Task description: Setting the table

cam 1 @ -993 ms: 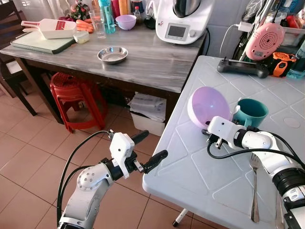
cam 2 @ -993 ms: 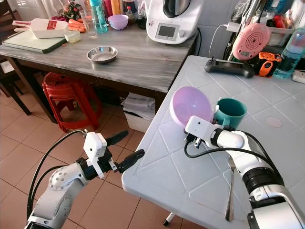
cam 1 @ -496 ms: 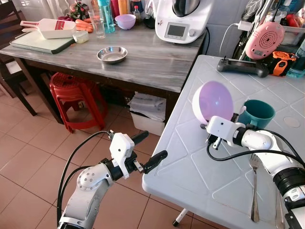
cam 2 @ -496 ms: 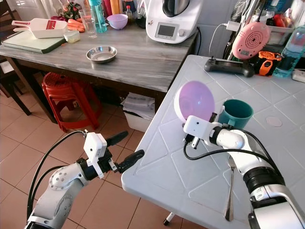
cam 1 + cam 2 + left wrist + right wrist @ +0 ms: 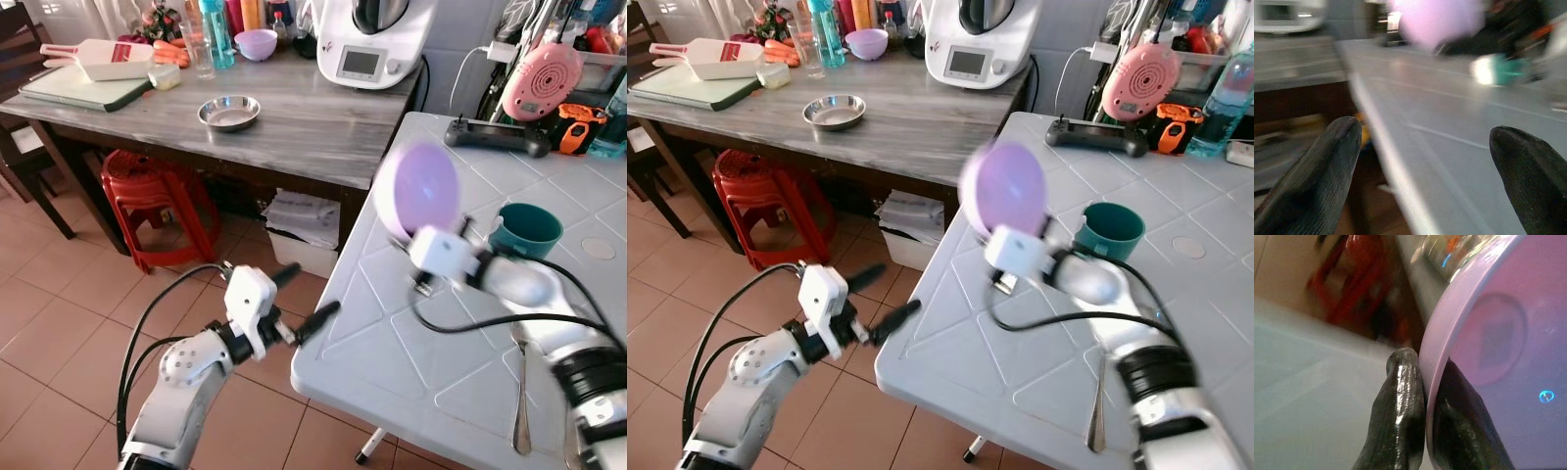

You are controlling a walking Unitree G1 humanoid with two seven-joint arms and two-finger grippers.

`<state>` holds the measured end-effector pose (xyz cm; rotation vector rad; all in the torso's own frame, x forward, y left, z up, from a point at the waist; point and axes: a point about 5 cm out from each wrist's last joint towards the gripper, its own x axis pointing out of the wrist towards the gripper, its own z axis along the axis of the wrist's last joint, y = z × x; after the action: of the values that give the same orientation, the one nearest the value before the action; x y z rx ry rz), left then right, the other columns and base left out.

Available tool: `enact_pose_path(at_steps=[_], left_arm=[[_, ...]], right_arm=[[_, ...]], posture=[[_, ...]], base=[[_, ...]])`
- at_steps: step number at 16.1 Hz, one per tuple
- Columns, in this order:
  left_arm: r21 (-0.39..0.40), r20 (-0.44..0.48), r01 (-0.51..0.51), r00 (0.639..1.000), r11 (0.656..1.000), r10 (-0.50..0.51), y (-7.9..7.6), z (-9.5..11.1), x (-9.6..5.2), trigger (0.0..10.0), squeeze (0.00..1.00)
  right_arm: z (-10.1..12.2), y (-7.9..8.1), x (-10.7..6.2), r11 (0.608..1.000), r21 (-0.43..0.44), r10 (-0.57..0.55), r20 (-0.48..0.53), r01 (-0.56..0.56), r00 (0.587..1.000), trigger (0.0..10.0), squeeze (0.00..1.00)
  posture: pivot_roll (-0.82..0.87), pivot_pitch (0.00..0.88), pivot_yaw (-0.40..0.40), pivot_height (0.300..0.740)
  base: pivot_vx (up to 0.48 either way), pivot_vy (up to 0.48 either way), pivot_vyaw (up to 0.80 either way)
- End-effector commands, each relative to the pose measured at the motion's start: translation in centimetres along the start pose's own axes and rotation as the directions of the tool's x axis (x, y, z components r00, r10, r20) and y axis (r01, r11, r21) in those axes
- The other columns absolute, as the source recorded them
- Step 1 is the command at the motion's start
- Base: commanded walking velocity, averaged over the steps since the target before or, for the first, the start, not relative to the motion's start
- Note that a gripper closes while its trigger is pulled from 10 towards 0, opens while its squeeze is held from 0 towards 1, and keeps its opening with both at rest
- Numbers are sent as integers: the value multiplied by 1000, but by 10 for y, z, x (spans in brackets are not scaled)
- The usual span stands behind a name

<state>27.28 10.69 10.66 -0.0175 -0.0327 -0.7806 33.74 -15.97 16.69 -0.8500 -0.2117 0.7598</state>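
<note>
A purple bowl point(image 5: 416, 191) is held on edge, tilted, above the near-left part of the white table point(image 5: 392, 362). My right gripper point(image 5: 1425, 391) is shut on the bowl's rim, one finger point(image 5: 1400, 406) outside and one inside. A teal mug point(image 5: 526, 228) stands just right of the bowl. A metal fork point(image 5: 519, 392) lies on the table near the front, beside my right arm. My left gripper point(image 5: 304, 297) hovers open just off the table's left edge, over the floor, with nothing between its fingers point(image 5: 1327, 171).
A wooden table point(image 5: 323, 137) at the back left carries a steel bowl point(image 5: 228, 113), a white kitchen machine point(image 5: 370, 44), a cutting board and bottles. A red stool point(image 5: 147, 181) stands under it. A black controller point(image 5: 495, 137) and a pink radio point(image 5: 542, 80) sit at the white table's far end.
My right arm has carried the purple bowl to the left, away from the teal mug, and turned it more edge-on. The left arm has barely moved.
</note>
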Motion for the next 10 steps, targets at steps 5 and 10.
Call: enact_pose_path(at_steps=[5, 10], left_arm=[[-17, 17, -407, 913, 913, 407, 49, 12, 5, 10000, 0], [-57, 45, -506, 860, 861, 508, 67, 21, 13, 10000, 0]], right_arm=[[34, 4, 6, 931, 168, -336, 52, 324, 940, 10000, 0], [29, 8, -6, 814, 285, -506, -77, 505, 859, 10000, 0]], posture=[[-32, 32, 39, 740], [-42, 22, 45, 740]], base=[[0, 0, 0], [0, 0, 0]])
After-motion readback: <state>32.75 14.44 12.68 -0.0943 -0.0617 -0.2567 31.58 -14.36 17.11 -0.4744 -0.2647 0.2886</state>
